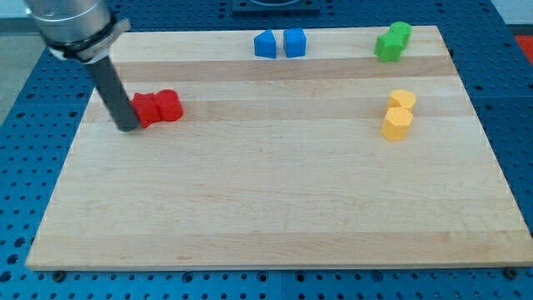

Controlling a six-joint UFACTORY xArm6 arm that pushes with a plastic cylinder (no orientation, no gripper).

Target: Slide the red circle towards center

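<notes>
Two red blocks sit side by side at the view's left on the wooden board. The right one is rounded like a circle. The left one has a shape I cannot make out, and the rod partly hides it. My tip rests on the board against the left side of the left red block. The dark rod rises from the tip up to the arm at the view's top left.
Two blue blocks sit together at the view's top centre. Two green blocks touch at the top right. Two yellow blocks sit stacked in line at the right. A blue perforated table surrounds the board.
</notes>
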